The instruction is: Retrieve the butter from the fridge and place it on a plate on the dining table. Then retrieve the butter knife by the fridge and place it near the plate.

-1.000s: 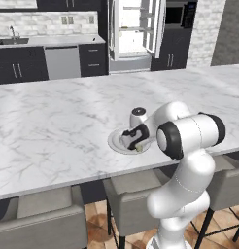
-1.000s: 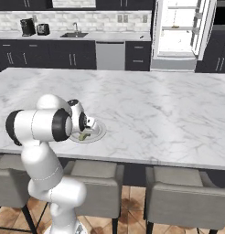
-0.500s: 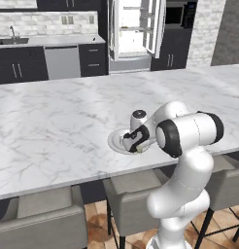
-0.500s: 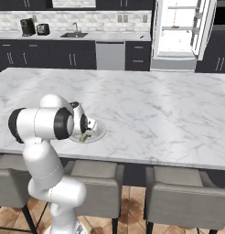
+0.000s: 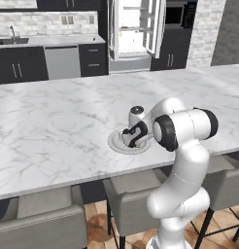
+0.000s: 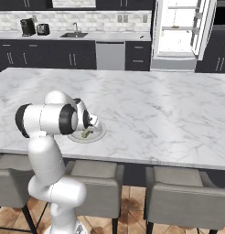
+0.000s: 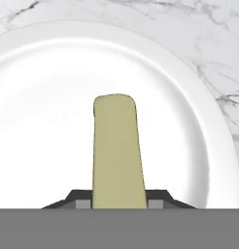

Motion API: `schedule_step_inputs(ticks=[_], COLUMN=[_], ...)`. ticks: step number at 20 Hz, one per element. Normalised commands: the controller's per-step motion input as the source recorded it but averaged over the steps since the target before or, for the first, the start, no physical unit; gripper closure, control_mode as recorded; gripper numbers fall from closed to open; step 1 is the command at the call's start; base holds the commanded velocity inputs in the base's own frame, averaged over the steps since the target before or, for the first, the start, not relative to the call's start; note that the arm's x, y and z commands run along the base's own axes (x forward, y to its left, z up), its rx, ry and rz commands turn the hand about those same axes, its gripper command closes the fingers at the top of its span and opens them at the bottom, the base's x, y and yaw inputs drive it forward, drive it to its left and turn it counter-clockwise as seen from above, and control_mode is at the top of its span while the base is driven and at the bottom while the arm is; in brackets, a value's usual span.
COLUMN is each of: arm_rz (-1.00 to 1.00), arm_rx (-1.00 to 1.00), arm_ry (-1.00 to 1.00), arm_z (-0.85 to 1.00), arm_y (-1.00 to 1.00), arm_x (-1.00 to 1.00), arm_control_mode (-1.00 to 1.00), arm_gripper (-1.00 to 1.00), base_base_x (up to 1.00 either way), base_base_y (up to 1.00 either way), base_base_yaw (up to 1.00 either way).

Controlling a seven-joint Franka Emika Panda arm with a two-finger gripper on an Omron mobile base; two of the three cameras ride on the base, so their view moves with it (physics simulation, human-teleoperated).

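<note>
The butter (image 7: 116, 151), a pale yellow-green stick, is clamped between my fingertips (image 7: 80, 202) and points out over the middle of the round white plate (image 7: 39, 97). My gripper (image 7: 117, 202) is shut on it. From the base cameras, the gripper (image 5: 132, 140) hangs low over the plate (image 5: 115, 144) near the front edge of the marble dining table (image 5: 53, 121). The butter (image 6: 86, 134) shows just above the plate (image 6: 99, 135); I cannot tell whether they touch. The fridge (image 5: 133, 29) stands open at the back. The butter knife is on the back counter, just left of the fridge.
Grey seats (image 5: 136, 194) line the table's near side under the arm. Dark cabinets, a steel dishwasher (image 6: 109, 55), a sink (image 6: 75, 34) and a coffee machine (image 6: 27, 26) run along the back wall. The open fridge (image 6: 178, 27) is at the far right.
The gripper with the butter has shifted only slightly over the plate. The grip is unchanged.
</note>
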Motion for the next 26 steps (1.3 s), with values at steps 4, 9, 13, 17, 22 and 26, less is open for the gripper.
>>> schedule_step_inputs(ticks=[4, 9, 13, 17, 22, 26], arm_rz=[-0.06, -0.03, 0.00, 0.00, 0.00, 0.00], arm_rx=[-0.04, -0.04, 0.00, 0.00, 0.00, 0.00], arm_ry=[0.00, 0.00, 0.02, 0.01, 0.00, 0.00], arm_z=[0.00, 0.00, -0.17, -0.37, -0.28, -0.14], arm_y=[0.01, 0.10, 0.01, 0.03, 0.00, 0.00], arm_x=[0.49, 0.33, 0.00, 0.00, 0.00, 0.00], arm_control_mode=[-1.00, -1.00, -1.00, -1.00, -1.00, -1.00], arm_gripper=[1.00, 1.00, 1.00, 1.00, 1.00, -1.00], base_base_x=[0.00, 0.00, 0.00, 0.00, 0.00, 0.00], base_base_y=[0.00, 0.00, 0.00, 0.00, 0.00, 0.00], base_base_yaw=[0.00, 0.00, 0.00, 0.00, 0.00, 0.00])
